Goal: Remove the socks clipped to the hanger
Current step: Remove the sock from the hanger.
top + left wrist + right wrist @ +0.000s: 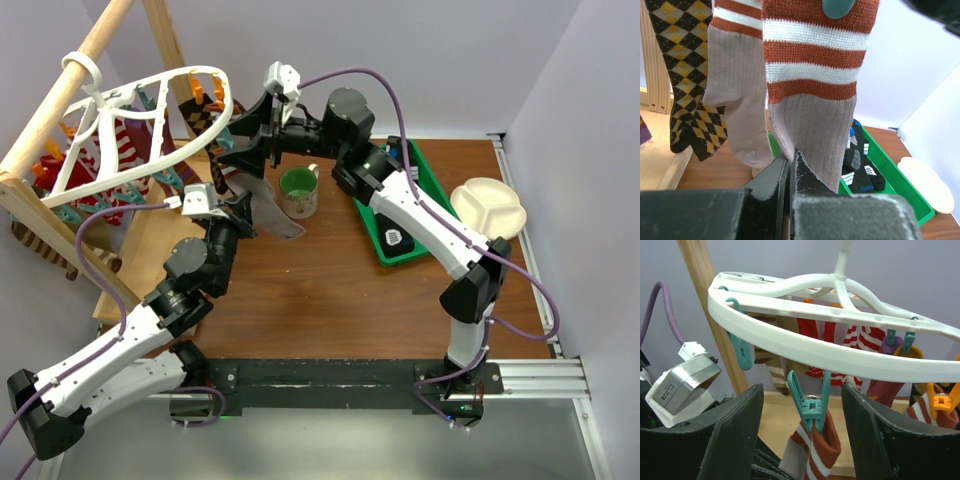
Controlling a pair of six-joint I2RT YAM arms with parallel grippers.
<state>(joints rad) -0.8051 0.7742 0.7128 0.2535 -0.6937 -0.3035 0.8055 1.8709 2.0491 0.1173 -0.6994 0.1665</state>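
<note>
The white oval hanger (150,110) hangs from a wooden pole at the far left and spans the right wrist view (840,355). A rust-and-white striped sock (815,75) with a grey foot hangs from a teal clip (811,410). My left gripper (235,210) is shut on the grey foot of this sock (790,160). My right gripper (240,145) is open, its jaws standing either side of that teal clip (802,387) without touching it. A second striped sock (737,90) and a black-and-tan checkered sock (687,75) hang beside it. Red-and-white socks (110,150) hang further left.
A green mug (298,190) stands just right of the grippers. A green bin (437,190) holding black socks lies at the right, and also shows in the left wrist view (900,190). A white divided plate (488,207) sits beyond it. The wooden frame (60,100) stands at the left.
</note>
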